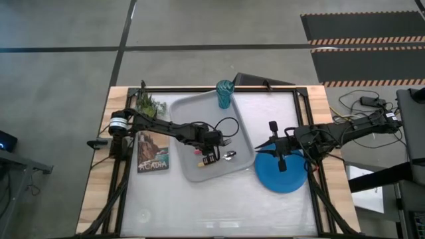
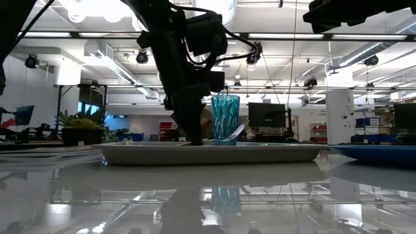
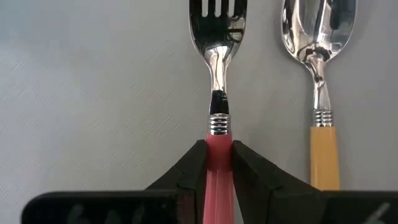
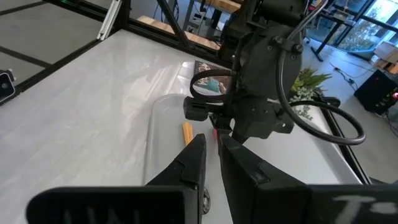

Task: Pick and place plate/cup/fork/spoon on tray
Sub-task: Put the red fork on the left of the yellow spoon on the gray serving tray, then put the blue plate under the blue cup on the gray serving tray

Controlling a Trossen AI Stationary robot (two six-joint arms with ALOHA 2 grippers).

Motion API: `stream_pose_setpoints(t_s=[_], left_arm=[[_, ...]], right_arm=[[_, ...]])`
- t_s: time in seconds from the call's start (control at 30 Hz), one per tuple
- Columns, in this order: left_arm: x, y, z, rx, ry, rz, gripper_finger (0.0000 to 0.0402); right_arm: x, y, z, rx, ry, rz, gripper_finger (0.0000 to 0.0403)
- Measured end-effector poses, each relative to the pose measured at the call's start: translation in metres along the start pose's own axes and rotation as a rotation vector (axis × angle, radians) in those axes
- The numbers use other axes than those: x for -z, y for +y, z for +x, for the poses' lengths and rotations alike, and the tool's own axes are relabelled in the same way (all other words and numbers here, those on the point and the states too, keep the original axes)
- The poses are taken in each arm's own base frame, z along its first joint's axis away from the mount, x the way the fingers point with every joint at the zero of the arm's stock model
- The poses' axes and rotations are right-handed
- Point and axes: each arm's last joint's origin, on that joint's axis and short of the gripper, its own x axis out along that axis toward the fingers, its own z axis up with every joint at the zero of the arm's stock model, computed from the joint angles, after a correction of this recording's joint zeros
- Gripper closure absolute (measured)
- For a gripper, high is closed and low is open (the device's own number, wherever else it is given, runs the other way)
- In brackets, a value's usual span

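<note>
The grey tray [image 1: 192, 116] lies mid-table. In it are the pink-handled fork [image 3: 217, 37] and, beside it, the orange-handled spoon [image 3: 320, 68]. The teal cup [image 1: 225, 93] stands upright at the tray's far edge. My left gripper [image 1: 210, 158] is down in the tray's near middle part, shut on the fork. The blue plate [image 1: 282, 174] lies flat on the table right of the tray. My right gripper [image 1: 261, 147] hovers, shut and empty, over the gap between tray and plate, pointing toward the tray. My left gripper pinches the fork's pink handle [image 3: 217, 144] between its two fingers, just behind the metal collar at the head end. The fingers come from above and lie across the handle. The fork is tilted, its head raised off the tray floor; whether its handle end rests on it or hangs just above, I cannot tell.
A book with a picture cover [image 1: 153, 154] lies left of the tray, and a small green plant [image 1: 150, 103] stands at the far left. The table's near part [image 1: 212, 206] is bare white.
</note>
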Motion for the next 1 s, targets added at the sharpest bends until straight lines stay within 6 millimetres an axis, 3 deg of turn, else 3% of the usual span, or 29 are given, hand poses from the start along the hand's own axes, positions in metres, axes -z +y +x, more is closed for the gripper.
stream_pose_setpoints(t_s=[0.57,0.83,1.0], left_arm=[[0.006,0.001,0.004,-0.004,0.022,-0.006,0.0306],[-0.01,-0.002,-0.009,0.011,-0.043,-0.027,0.0305],[-0.016,-0.015,-0.027,0.054,-0.153,-0.013,0.0305]], right_arm=[[0.0,0.0,0.0,-0.001,0.002,0.0,0.0367],[0.0,0.0,0.0,-0.001,0.004,0.0,0.0367],[0.001,0.0,0.0,-0.004,0.015,0.029,0.0367]])
